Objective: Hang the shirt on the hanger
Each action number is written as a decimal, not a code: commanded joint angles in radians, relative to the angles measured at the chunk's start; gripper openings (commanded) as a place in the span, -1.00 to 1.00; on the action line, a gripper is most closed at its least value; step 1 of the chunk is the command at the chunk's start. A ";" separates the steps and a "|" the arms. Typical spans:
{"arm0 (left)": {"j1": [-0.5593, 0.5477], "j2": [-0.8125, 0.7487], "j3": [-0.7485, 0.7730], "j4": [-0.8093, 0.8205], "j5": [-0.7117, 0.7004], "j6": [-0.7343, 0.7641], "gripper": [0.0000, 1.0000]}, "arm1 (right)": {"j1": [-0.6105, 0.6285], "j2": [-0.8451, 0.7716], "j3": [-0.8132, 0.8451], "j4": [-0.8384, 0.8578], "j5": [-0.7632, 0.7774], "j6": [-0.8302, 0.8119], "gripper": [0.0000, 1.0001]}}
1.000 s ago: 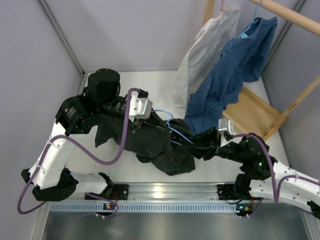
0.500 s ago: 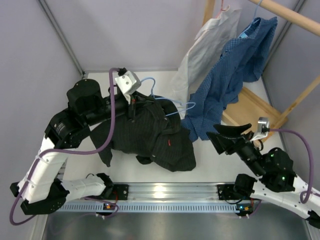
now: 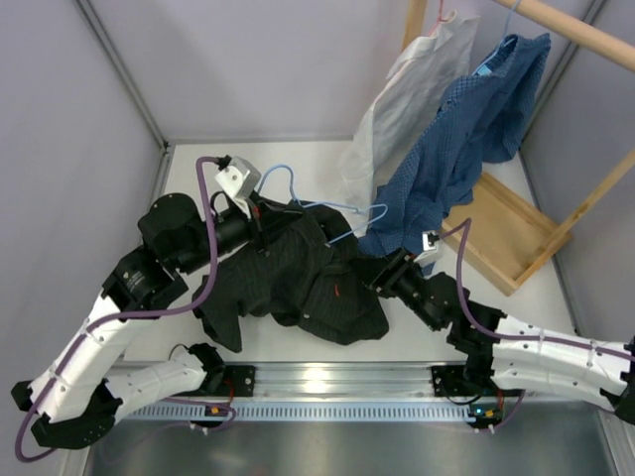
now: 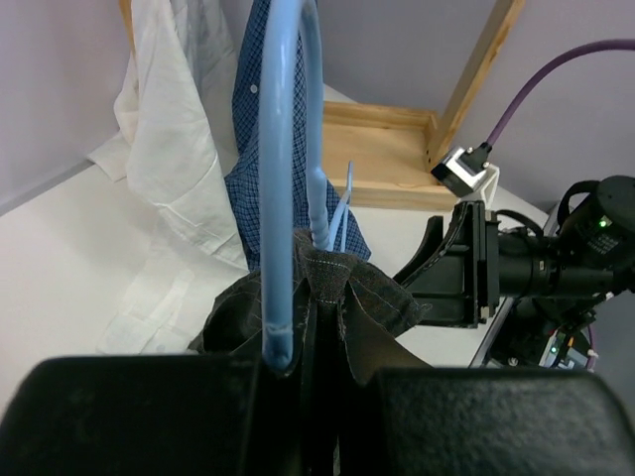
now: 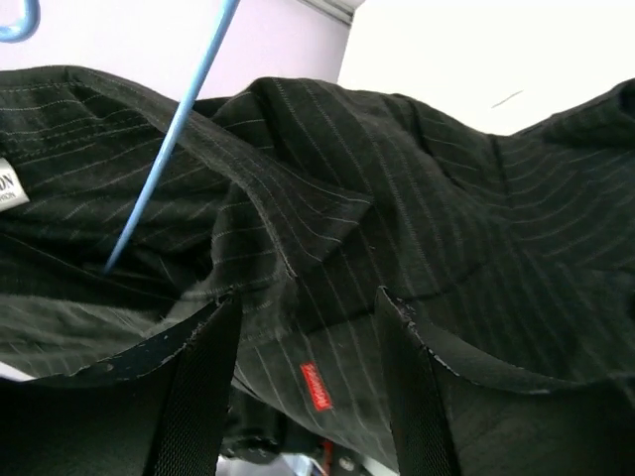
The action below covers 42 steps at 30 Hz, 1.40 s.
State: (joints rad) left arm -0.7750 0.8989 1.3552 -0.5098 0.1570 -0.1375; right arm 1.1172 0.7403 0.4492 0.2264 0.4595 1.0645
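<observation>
Seen from above, a black shirt (image 3: 298,273) lies bunched in the middle of a white worktop (image 3: 298,159). Part of it is lifted at its 11 o'clock corner by the left gripper (image 3: 256,210). That gripper's fingers are clamped together on the neck of a light-blue wire hanger (image 4: 280,178), with a fold of collar pinched in beside the wire. This seems meant to keep the hanger and garment from sliding apart. The hook curves up toward 12 o'clock. One wire shoulder sticks out bare toward 3 o'clock, so the shirt looks only partly threaded on.

The right gripper (image 3: 382,270) reaches in low at the shirt's 3 o'clock edge. In its wrist view its fingers (image 5: 193,397) stand apart, holding nothing, with pinstriped cloth and a small red tag (image 5: 315,385) just in front of the gap. A white neck label (image 5: 8,186) shows at 9 o'clock in that view, with the blue wire running under the collar. The gripper appears placed to take the loose cloth and draw it over the bare wire.

A blue shirt (image 3: 446,149) and a white shirt (image 3: 397,109) hang from a wooden rack (image 3: 501,223) toward 1 o'clock. The blue hem falls just beside the hanger's tip and could snag it.
</observation>
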 commanded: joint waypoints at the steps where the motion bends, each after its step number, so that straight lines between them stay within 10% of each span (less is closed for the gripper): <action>1: -0.001 -0.014 -0.034 0.168 -0.014 -0.033 -1.00 | 0.010 0.062 0.002 0.261 0.018 0.118 0.08; 11: -0.001 -0.026 -0.060 0.212 -0.030 -0.044 -1.00 | 0.012 0.197 0.016 0.340 0.109 0.152 -0.30; 15: -0.001 -0.052 -0.064 0.211 -0.053 -0.027 -1.00 | 0.009 0.179 0.006 0.297 0.175 0.149 -1.00; 29: -0.001 -0.222 -0.159 0.142 0.056 0.085 -1.00 | -0.427 0.050 0.169 -0.027 -0.243 -0.107 -1.00; 42: -0.001 -0.134 -0.140 -0.053 -0.097 0.156 -1.00 | -0.355 0.165 0.519 -0.389 -0.265 -0.457 -1.00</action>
State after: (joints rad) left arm -0.7799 0.7128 1.1820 -0.4679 0.1169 -0.0257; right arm 0.7284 0.8711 0.8833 -0.0799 0.1684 0.7578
